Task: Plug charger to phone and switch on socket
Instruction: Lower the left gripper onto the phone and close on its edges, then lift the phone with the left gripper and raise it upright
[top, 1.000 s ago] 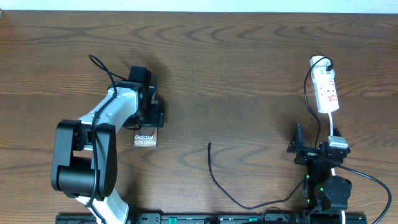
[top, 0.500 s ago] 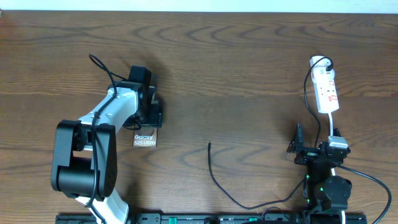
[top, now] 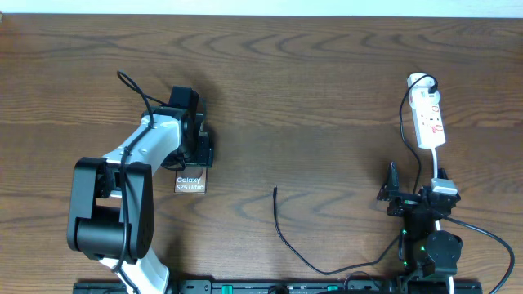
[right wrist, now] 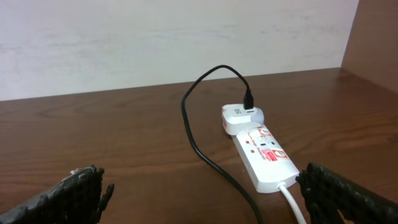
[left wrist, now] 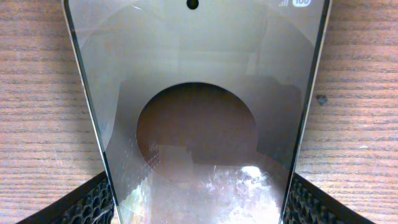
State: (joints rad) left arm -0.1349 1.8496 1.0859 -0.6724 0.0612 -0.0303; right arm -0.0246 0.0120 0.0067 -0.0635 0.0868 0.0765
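— Two arms at the dark wooden table (top: 327, 65); which step is in hand?

— Securing the flat, rectangular bronze-brown phone (left wrist: 199, 93), I judge. It lies left of centre, and the left gripper (left wrist: 199, 208) straddles it, its black ribbed pads (left wrist: 93, 205) right at the two long edges.

— Clamped on it?

— Yes, the pads press on it.

— And the right gripper (right wrist: 202, 180)?

— Jaws spread wide with nothing between them, raised at the table's right side, facing the narrow white power-strip socket (right wrist: 264, 155) with red markings.

— Where is the long thin black charger cable (top: 277, 219)?

— Its free tip lies on bare wood between the arms, well apart from the phone. The other end seems to run to the white plug (right wrist: 242, 118) at the socket's far end.

— So the next move?

— Probably the left gripper lifts the phone, whose port I cannot see, off the table. The switch comes after.
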